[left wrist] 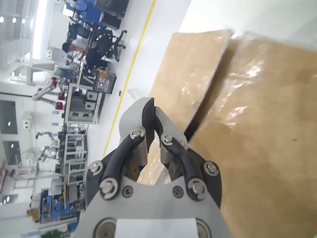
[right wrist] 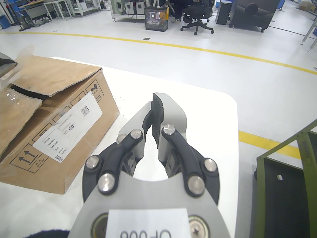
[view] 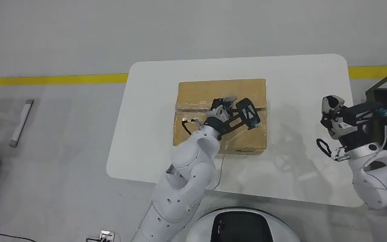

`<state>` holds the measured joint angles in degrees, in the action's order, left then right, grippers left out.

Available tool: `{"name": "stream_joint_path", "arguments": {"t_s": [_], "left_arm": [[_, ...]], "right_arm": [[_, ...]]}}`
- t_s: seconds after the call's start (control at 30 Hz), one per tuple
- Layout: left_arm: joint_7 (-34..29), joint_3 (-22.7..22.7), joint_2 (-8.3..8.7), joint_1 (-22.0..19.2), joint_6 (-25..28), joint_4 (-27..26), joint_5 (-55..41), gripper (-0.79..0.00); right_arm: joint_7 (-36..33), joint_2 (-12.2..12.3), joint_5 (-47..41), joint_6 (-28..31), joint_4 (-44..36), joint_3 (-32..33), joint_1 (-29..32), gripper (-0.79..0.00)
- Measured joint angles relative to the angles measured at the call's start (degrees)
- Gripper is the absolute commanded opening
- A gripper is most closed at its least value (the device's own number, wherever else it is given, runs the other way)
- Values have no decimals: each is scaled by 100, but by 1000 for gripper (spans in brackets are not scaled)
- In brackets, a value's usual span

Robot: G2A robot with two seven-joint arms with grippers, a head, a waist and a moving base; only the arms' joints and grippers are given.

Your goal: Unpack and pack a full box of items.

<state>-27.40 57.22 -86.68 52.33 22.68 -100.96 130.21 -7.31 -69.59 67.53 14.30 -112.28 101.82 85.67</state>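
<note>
Box: a brown cardboard box (view: 199,94) is set at the middle of the white table (view: 302,78). Its top flaps are folded down, with a dark gap left between them.
Left gripper (left wrist: 151,110): held over the box top beside the gap, fingers pressed together, clear plastic film held between them.
Right gripper (right wrist: 156,105): held over the table's right edge, well apart from the box, fingers closed on nothing.
Label (right wrist: 68,127): white, stuck on the box side facing the right gripper.

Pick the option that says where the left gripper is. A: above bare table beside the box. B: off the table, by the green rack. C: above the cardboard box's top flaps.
C: the left gripper sits over the cardboard box, at the gap between its top flaps.
</note>
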Motion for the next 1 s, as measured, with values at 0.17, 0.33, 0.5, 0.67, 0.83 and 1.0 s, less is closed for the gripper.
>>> {"name": "stream_joint_path", "arguments": {"t_s": [0.17,0.33,0.5,0.67,0.83,1.0], "left_arm": [[-377,745,115,321,-22,-511,384,-785],[-409,1527,255,704,207,-878,867,-785],[-275,2121,352,994,168,-1064,1228,-785],[-57,2509,413,1048,10,-902,1429,-785],[-35,2885,474,1096,15,-752,1641,-785],[-122,3167,513,1188,89,-709,1696,-785]], "right_arm": [[-62,4,-59,37,15,-112,-107,-785],[-84,6,-91,99,41,-266,-188,-785],[-84,12,-79,129,98,-369,-269,-785],[-76,20,-53,168,148,-430,-326,-785],[-92,30,-29,178,169,-453,-351,-785],[-120,39,-10,154,164,-454,-352,-785]]}}
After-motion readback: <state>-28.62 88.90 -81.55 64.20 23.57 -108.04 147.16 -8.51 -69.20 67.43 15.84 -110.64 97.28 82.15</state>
